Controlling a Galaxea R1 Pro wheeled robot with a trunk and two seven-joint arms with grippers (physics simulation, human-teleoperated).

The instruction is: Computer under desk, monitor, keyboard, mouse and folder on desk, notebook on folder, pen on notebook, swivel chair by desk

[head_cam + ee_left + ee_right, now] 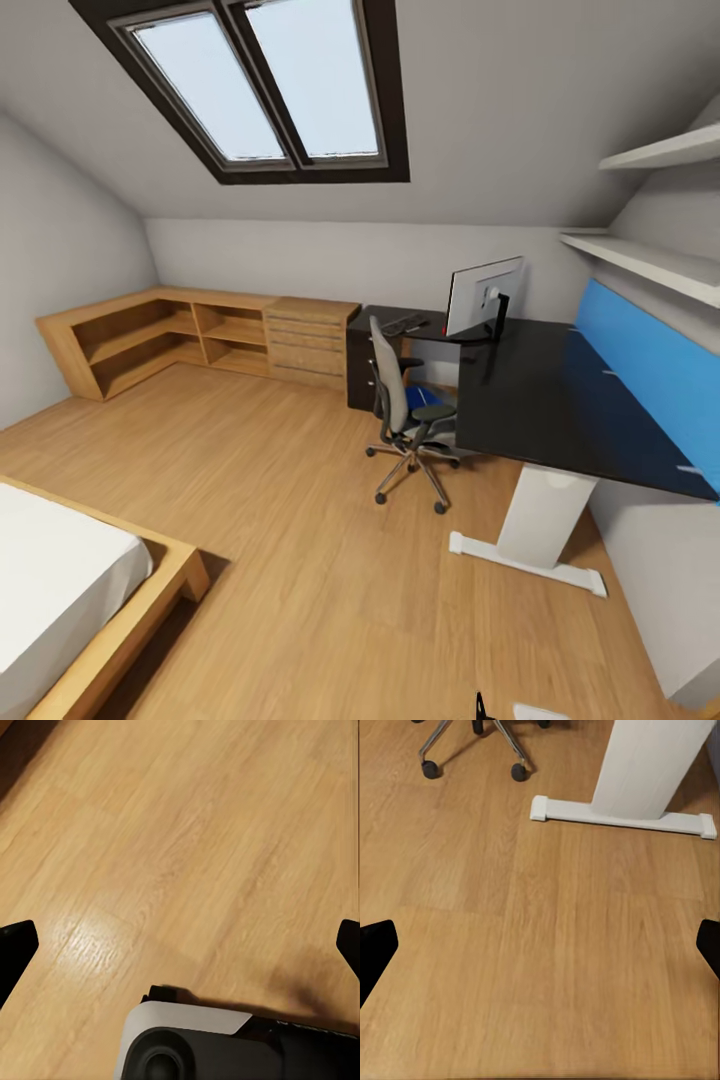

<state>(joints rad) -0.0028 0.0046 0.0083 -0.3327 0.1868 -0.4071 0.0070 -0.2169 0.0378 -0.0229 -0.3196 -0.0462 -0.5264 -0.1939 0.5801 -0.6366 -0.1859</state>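
Here the black table (560, 400) runs along the right wall, its near end standing on a white leg (540, 515) with a flat foot bar on the wood floor (300, 500). The monitor (483, 295) stands upright on the table near its inner corner, white back facing the room. Just beside it, on the far wing of the table, lies the keyboard (404, 323). The swivel chair (405, 415) sits close against the table's edge, its back turned toward the open room, casters on the floor. Something bright blue (418, 396) shows low behind the chair; whether it is the folder on the seat I cannot tell. A blue panel (650, 375) lines the wall behind the table, with two white shelves (650, 265) above.

A wide stretch of bare floor lies between the chair, the bed corner (110, 600) at the near left, and the low wooden shelving (190, 340) along the far wall; its open cubbies look empty and its drawers are closed.

In the left wrist view the left gripper (180, 945) hangs over bare floor, fingers (15, 945) wide apart. In the right wrist view the right gripper (540, 945) has its fingers (376, 945) equally spread, holding nothing, with the chair's casters (518, 772) and the table's foot bar (622, 817) ahead.
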